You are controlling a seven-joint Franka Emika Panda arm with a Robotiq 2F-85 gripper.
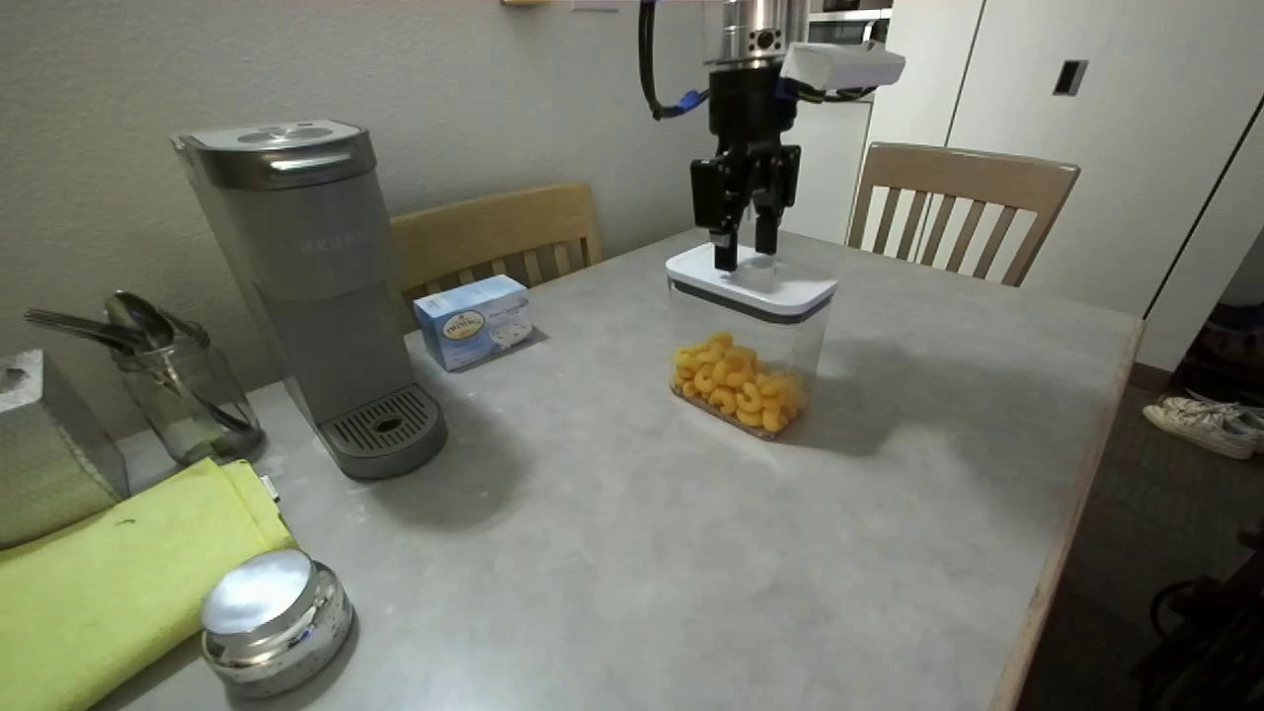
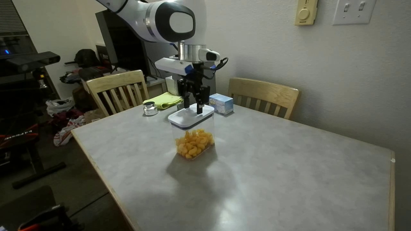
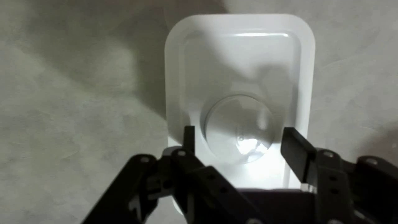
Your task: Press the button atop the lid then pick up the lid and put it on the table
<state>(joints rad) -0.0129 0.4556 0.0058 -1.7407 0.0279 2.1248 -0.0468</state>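
Note:
The white rounded-rectangle lid (image 1: 795, 290) sits on a clear container (image 1: 746, 328) holding orange curled pieces. The lid also shows in an exterior view (image 2: 182, 119) and the wrist view (image 3: 236, 51). A round, pale, see-through-looking button (image 3: 234, 113) stands up from the lid's middle; it also shows in an exterior view (image 1: 755, 271). My gripper (image 1: 746, 259) points straight down over the lid, open, with one finger on each side of the button. The wrist view shows gaps between fingers and button. I cannot tell whether the fingertips touch the lid. The table (image 1: 612, 533) is light grey.
A coffee machine (image 1: 326, 296), a blue tea box (image 1: 476, 321), a jar of cutlery (image 1: 188, 395), a yellow-green cloth (image 1: 138, 563) and a round shiny metal lid (image 1: 276, 622) stand along one side. Chairs (image 2: 266, 94) stand around the table's edges.

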